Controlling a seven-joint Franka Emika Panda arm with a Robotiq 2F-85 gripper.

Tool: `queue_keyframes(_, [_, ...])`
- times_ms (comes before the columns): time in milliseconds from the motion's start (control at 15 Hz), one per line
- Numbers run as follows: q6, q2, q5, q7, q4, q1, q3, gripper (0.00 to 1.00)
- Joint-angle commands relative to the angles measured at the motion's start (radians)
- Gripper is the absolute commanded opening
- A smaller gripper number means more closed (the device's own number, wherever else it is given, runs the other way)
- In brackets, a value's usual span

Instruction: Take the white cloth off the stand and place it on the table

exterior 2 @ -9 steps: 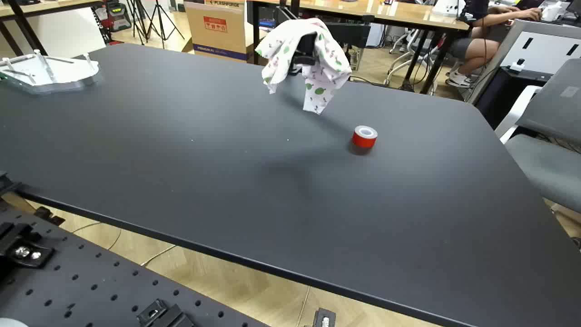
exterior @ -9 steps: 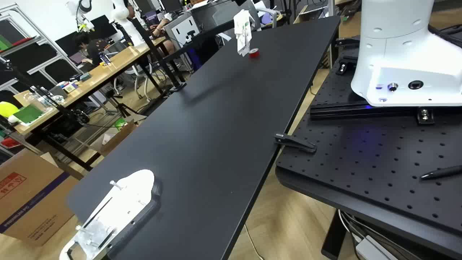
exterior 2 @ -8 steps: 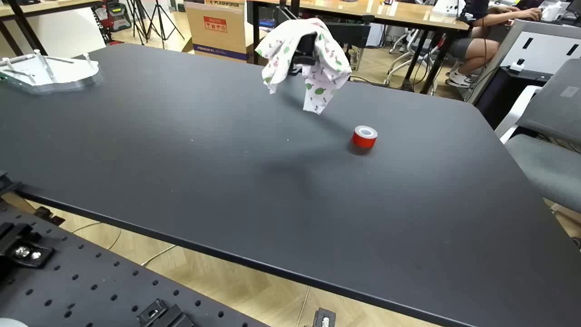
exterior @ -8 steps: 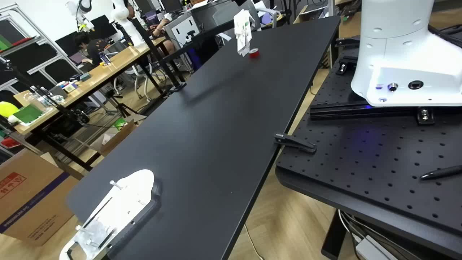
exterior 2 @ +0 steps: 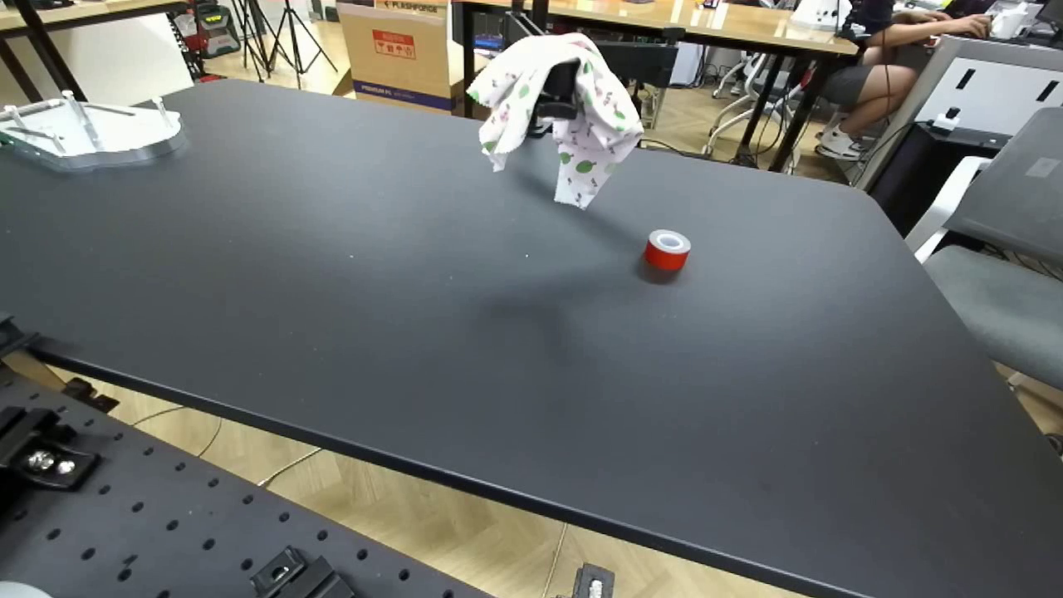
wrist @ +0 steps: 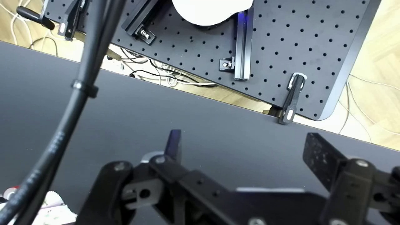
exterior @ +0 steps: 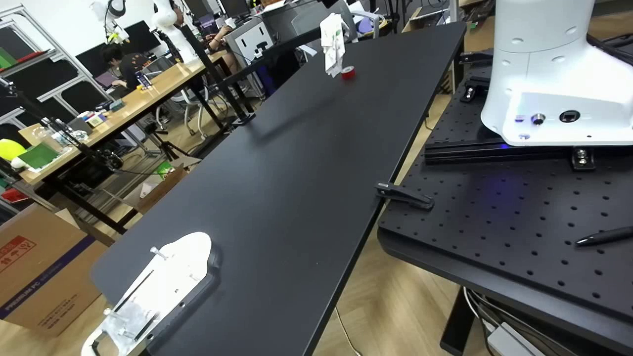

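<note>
The white cloth, printed with small green and dark marks, hangs draped over the end of the black stand. Its lower corners hang down over the black table. The cloth and the stand's long black arm also show in an exterior view. In the wrist view a part of the cloth shows at the bottom left corner, partly behind a cable. My gripper is open, with its fingers wide apart and nothing between them. It is over the table, away from the cloth, and out of both exterior views.
A red tape roll lies on the table near the cloth. A white plate with upright pegs lies at a table end. A black clamp grips the table edge beside the robot base. A cable crosses the wrist view.
</note>
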Motion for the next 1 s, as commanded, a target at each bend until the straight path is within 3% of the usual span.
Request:
queue_keyframes(0, [-0.002,0.003,-0.005,0.006,0.002,0.011,-0.010,1.00])
queue_keyframes(333, [0.021,-0.033,-0.086,0.072,-0.021,-0.054,-0.025,1.00])
queue_keyframes(667, [0.086,-0.064,-0.307,0.134,-0.051,-0.175,-0.066,1.00])
queue_keyframes(933, [0.129,-0.049,-0.447,0.069,-0.039,-0.246,-0.162,1.00])
